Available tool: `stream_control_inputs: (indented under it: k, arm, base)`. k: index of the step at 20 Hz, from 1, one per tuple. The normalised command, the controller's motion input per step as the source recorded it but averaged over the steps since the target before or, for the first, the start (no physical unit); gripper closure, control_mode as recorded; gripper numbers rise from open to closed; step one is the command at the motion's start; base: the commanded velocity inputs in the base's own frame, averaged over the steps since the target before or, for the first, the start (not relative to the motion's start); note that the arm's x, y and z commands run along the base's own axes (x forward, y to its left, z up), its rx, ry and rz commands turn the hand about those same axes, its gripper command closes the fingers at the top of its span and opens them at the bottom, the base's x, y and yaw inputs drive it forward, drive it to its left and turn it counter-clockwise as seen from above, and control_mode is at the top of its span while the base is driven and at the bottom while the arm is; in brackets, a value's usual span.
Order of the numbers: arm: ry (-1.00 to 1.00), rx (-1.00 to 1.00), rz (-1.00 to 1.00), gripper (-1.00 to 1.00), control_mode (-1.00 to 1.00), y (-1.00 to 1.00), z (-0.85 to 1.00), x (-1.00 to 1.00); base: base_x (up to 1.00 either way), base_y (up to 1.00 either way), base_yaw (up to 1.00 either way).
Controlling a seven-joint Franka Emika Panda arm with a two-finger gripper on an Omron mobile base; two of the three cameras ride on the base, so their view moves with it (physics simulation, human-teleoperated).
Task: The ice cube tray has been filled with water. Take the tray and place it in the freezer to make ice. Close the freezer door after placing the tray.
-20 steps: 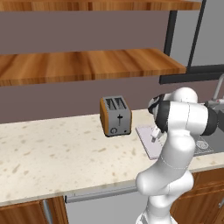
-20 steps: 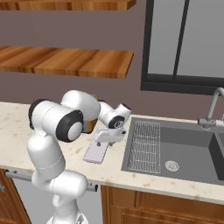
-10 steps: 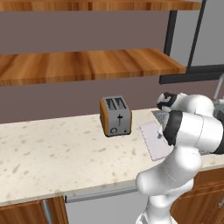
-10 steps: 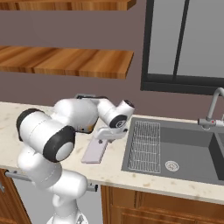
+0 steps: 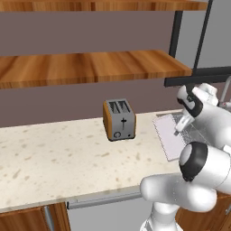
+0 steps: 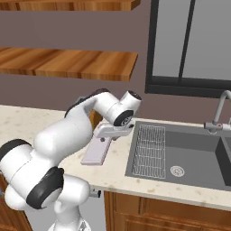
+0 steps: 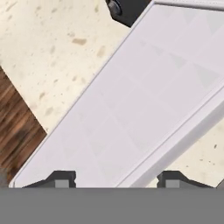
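Observation:
The ice cube tray (image 5: 168, 135) (image 6: 94, 154) is a pale flat slab held above the speckled counter (image 5: 54, 153), between the toaster (image 5: 119, 119) and the sink (image 6: 194, 155). My gripper (image 6: 104, 139) (image 5: 178, 131) is closed on the tray's far end, by the sink's edge. In the hand view the tray (image 7: 131, 100) runs diagonally away from my gripper (image 7: 117, 178), and the two fingertips (image 7: 61, 178) stand at either side of its near end, closed in on it. The freezer and the freezer door are out of view.
A wire rack (image 6: 146, 149) lies in the sink's left basin and a faucet (image 6: 220, 113) stands at its back right. Wooden shelves (image 5: 90, 67) hang over the counter. A dark window frame (image 6: 189, 45) is behind the sink. Wooden cabinet fronts (image 6: 149, 212) run below.
The jaws have stayed closed on the tray's end. The arm's elbow has swung over to the left of the sink. The whole tray has moved up with the gripper.

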Motion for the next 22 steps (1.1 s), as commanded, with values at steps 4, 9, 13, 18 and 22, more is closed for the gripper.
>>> stream_control_inputs:
  k: [4,9,13,18,22]
  arm:
    - [0.0,0.0,-0.01,1.0,-1.0,-0.18,0.69,-0.42]
    - [0.0,0.0,-0.11,1.0,-1.0,0.03,0.49,-0.32]
    - [0.0,0.0,-0.23,1.0,-1.0,0.2,0.08,-0.37]
    - [0.0,0.14,-0.22,1.0,-1.0,0.02,0.0,-0.43]
    - [0.02,0.2,-0.12,1.0,-1.0,0.0,0.04,-0.15]
  base:
    - [0.0,0.0,0.0]
    - [0.0,0.0,0.0]
    - [0.0,0.0,0.0]
    - [0.0,0.0,0.0]
    - [0.0,0.0,0.0]
